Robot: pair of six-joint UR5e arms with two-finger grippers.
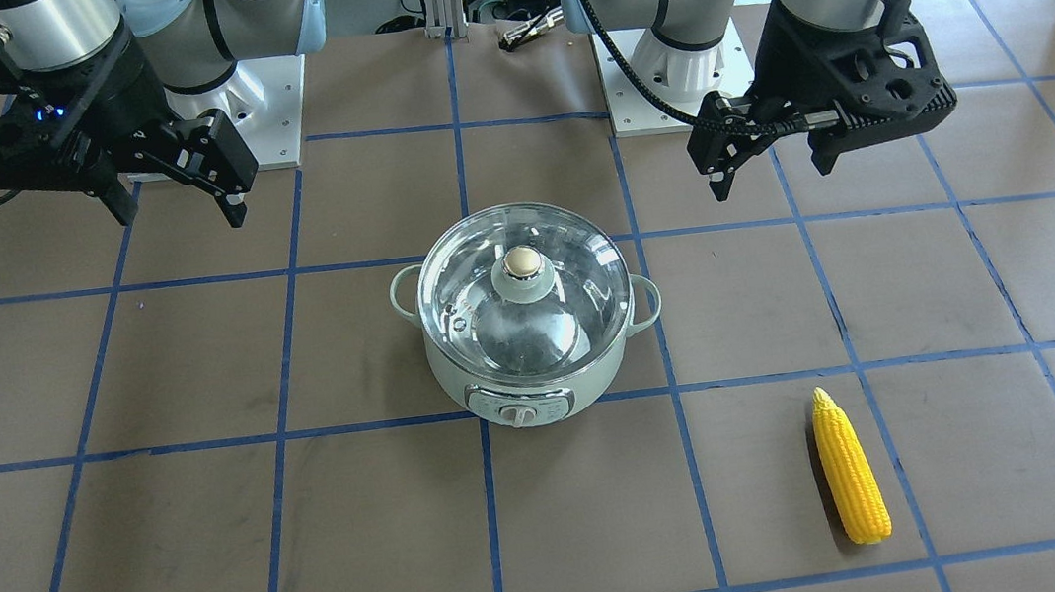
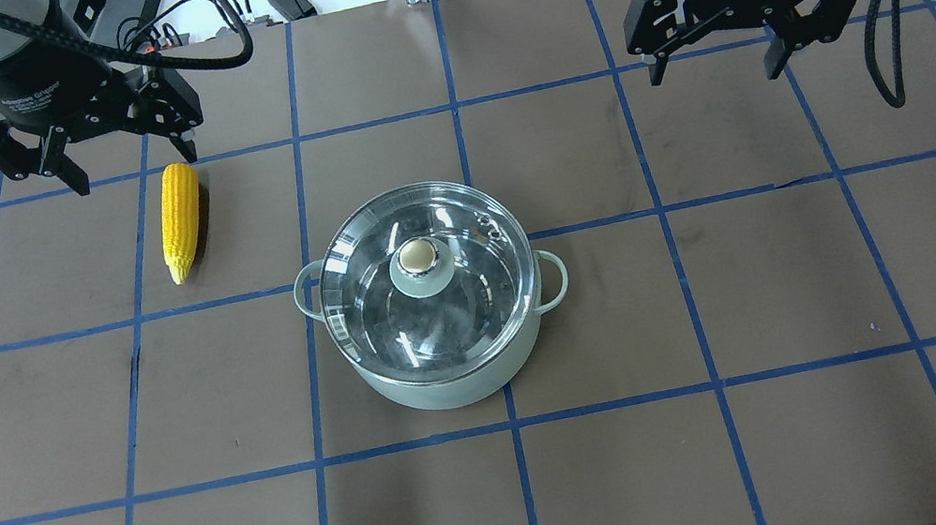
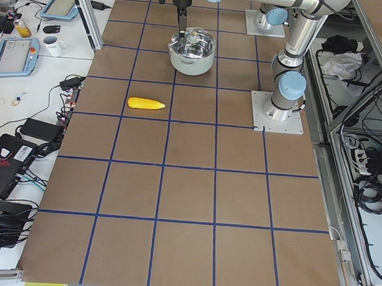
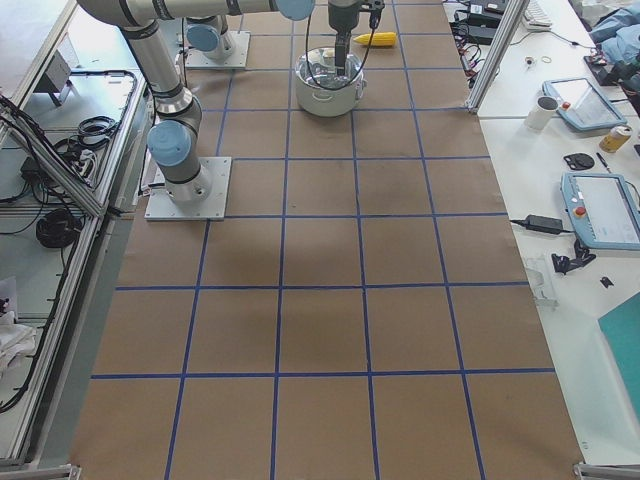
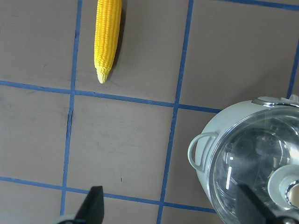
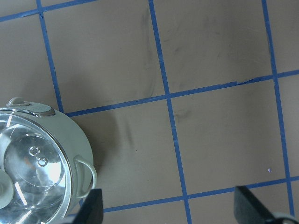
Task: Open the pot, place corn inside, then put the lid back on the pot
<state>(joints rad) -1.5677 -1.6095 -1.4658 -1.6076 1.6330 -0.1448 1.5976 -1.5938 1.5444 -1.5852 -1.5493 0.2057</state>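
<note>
left gripper [image 2: 134, 171] spread wide, empty, parked high near the corn [image 2: 180, 217], which lies flat at 10 o'clock of the pot [image 2: 442, 390], handy for that arm. right gripper [image 2: 715, 74], also wide and empty, at 2 o'clock, free for the lid [image 2: 380, 306], which sits on the pot; pot probably empty, glare hides it.

The mint-green pot [image 3: 192, 60] stands on the brown, blue-gridded table [image 3: 187, 201] with its glass lid [image 3: 195, 39] seated on it. The yellow corn [image 3: 146, 103] lies flat at the pot's 10 o'clock, well apart, with its tip pointing to 6 o'clock.
</note>
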